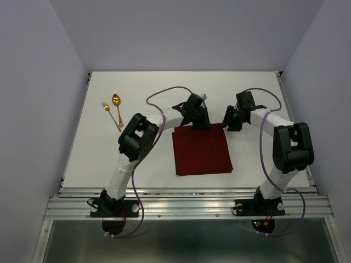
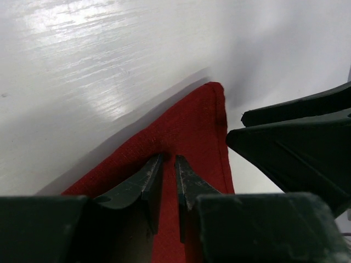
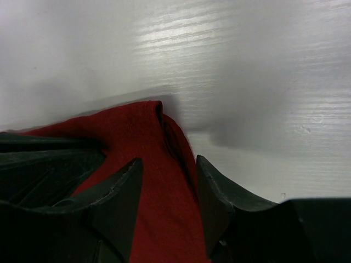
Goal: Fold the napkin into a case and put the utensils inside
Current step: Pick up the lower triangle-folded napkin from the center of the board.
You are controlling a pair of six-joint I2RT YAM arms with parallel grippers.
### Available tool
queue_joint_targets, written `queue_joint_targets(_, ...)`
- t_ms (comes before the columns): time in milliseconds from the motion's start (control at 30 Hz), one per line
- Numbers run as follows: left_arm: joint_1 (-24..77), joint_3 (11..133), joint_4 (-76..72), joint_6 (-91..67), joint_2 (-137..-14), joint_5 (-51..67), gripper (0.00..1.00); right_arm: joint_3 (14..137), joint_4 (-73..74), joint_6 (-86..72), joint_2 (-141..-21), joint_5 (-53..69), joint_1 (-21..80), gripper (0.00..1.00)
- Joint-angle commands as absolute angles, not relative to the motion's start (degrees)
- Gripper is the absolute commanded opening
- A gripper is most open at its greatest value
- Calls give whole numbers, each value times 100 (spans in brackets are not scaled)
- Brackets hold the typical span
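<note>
spoon [image 1: 115, 100] and fork [image 1: 111, 115] lie outside napkin [image 1: 202, 150]

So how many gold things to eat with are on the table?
2. A fork and a spoon lie side by side at the far left of the table, away from the red cloth. The arms could hide something small.
</note>
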State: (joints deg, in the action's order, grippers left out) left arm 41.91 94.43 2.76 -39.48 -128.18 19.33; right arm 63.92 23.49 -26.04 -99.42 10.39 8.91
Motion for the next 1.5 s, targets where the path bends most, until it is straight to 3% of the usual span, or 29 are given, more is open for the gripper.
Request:
queue_joint_targets(0, 4201, 9492, 193, -3920, -12850, 1907, 26, 6600, 2136, -2400, -10151, 1257, 940, 50)
queue_joint_targets(367, 4175, 9536, 281, -3867, -12946, 1951, 26, 6574, 1960, -2400, -10433, 1090, 1063, 50)
queue_joint_targets(667, 3991, 9519, 334, -3753, -12112, 1951, 26, 6723, 1969, -2408, -10485, 896, 1063, 50)
queue_joint_targets(1467, 3946, 9659, 580, -3674, -12480, 2048, 22, 7093, 2030, -2417, -10819, 975, 1169, 50)
